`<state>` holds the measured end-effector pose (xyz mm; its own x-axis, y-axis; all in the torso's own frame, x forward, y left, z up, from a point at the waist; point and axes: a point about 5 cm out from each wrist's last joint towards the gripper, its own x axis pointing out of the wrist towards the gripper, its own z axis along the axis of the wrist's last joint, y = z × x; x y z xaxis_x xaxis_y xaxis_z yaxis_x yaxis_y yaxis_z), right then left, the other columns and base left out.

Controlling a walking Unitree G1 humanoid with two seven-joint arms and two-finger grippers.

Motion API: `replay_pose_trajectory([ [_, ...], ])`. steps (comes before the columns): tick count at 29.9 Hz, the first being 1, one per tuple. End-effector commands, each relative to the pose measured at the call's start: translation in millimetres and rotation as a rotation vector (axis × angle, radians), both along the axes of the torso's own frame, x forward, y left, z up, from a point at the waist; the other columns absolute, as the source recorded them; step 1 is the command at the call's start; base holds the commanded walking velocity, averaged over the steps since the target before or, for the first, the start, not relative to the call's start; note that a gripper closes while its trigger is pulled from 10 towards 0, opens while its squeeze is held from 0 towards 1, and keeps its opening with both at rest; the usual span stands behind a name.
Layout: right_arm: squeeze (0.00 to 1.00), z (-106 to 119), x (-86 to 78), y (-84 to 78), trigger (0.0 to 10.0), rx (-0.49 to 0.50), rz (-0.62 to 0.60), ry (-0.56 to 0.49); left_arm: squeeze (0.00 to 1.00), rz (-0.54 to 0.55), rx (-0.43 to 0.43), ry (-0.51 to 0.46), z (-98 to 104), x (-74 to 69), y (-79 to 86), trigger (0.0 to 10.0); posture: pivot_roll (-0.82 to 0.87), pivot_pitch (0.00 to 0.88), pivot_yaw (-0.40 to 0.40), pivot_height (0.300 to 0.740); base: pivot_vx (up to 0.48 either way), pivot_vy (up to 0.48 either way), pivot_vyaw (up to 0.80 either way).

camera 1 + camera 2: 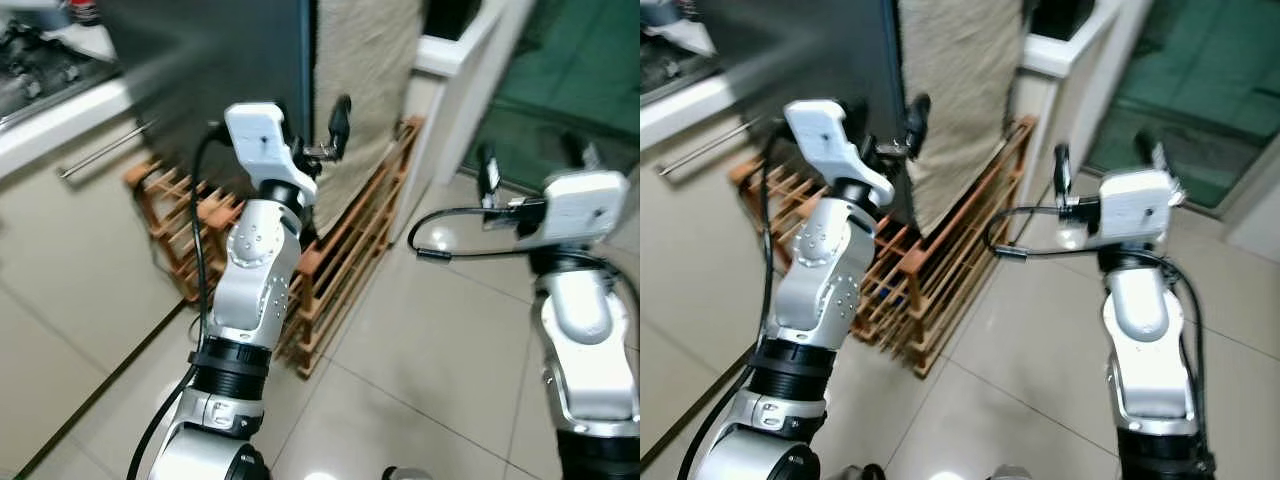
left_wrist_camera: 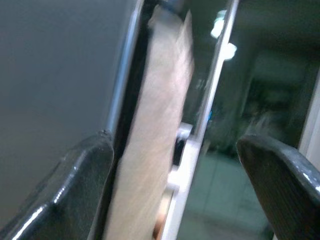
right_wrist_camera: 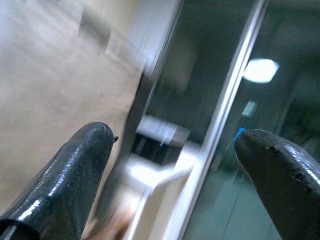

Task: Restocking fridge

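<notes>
Both tools are spread apart and empty; the left tool [image 2: 170,190] should slide squarely along the dark fridge [image 1: 220,60] door edge just ahead.

Left gripper [image 1: 895,132]: raised at the dark fridge [image 1: 800,50] door's edge, jaws apart.
Right gripper [image 1: 1108,158]: raised over the floor, jaws apart, holding nothing.
Wooden rack [image 1: 940,250]: low, slatted, on the tiled floor [image 1: 1030,350] beside the fridge.
Beige cloth [image 1: 960,90]: hangs above the rack (blurred).
Glass door [image 1: 1200,90]: beyond the right arm.
</notes>
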<state>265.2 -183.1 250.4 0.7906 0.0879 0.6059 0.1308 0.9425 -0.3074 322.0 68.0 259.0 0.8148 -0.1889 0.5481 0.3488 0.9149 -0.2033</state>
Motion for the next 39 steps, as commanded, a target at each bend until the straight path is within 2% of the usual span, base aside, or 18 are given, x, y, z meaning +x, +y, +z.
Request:
replay_pose_trajectory([
  [1, 0.0, 4, -3.0, -2.9, 10.0, -0.006, -0.015, -0.01, 0.27, 0.02, -0.012, -0.027, 5, -5.4, 0.3, 10.0, -0.24, 0.085, 0.014, 0.74, 0.48, 0.0, 0.0],
  [3, 0.0, 2, -0.5, -5.2, 10.0, 0.01, -0.01, 0.011, 0.25, 0.021, -0.014, -0.04, 8, -6.8, 0.0, 10.0, -0.24, 0.084, 0.011, 0.74, 0.469, 0.0, 0.0],
  [7, 0.0, -8, 4.3, -6.0, 10.0, 0.037, -0.004, 0.065, 0.12, 0.0, -0.002, -0.035, 7, -6.8, -7.0, 10.0, -0.23, 0.083, 0.01, 0.74, 0.066, 0.0, 0.0],
  [15, 0.0, -15, 9.3, -5.1, 10.0, 0.065, 0.006, 0.113, 0.01, 0.02, 0.024, 0.007, 2, -2.7, -8.9, 10.0, -0.23, 0.085, 0.011, 0.74, 0.0, 0.0, 0.0],
  [18, 0.0, -17, 10.5, -4.7, 10.0, 0.083, 0.011, 0.118, 0.0, 0.026, 0.037, 0.018, -2, -1.4, -5.9, 10.0, -0.22, 0.087, 0.011, 0.74, 0.0, 0.0, 0.2],
  [22, 0.0, -22, 10.8, -2.8, 10.0, 0.081, 0.016, 0.138, 0.0, 0.024, 0.107, 0.096, -21, 3.1, -2.2, 10.0, -0.22, 0.087, 0.009, 0.74, 0.0, 0.0, 0.71],
  [26, 0.0, -28, 10.2, -5.8, 10.0, 0.101, 0.011, 0.171, 0.0, 0.021, 0.127, 0.158, -34, 2.7, -0.6, 10.0, -0.21, 0.091, 0.007, 0.74, 0.0, 0.0, 0.7],
  [33, 0.0, -32, 10.6, -7.2, 10.0, 0.111, 0.002, 0.18, 0.0, -0.041, 0.131, 0.19, -39, 2.4, -11.7, 10.0, -0.21, 0.094, 0.009, 0.74, 0.2, -0.376, 0.7],
  [35, 0.0, -32, 10.1, -6.7, 10.0, 0.11, -0.006, 0.177, 0.0, -0.14, 0.2, 0.189, -42, 3.1, -26.8, 10.0, -0.21, 0.096, 0.012, 0.74, 0.292, -0.379, 0.71],
  [36, 0.0, -32, 10.1, -6.7, 10.0, 0.11, -0.006, 0.177, 0.0, -0.14, 0.2, 0.189, -42, 3.1, -26.8, 10.0, -0.21, 0.096, 0.012, 0.74, 0.292, -0.379, 0.71],
  [39, 0.0, -34, 9.6, -6.9, 10.0, 0.113, -0.013, 0.183, 0.0, -0.234, 0.221, 0.173, -41, 1.3, -35.4, 10.0, -0.21, 0.097, 0.014, 0.74, 0.343, -0.332, 0.0],
])
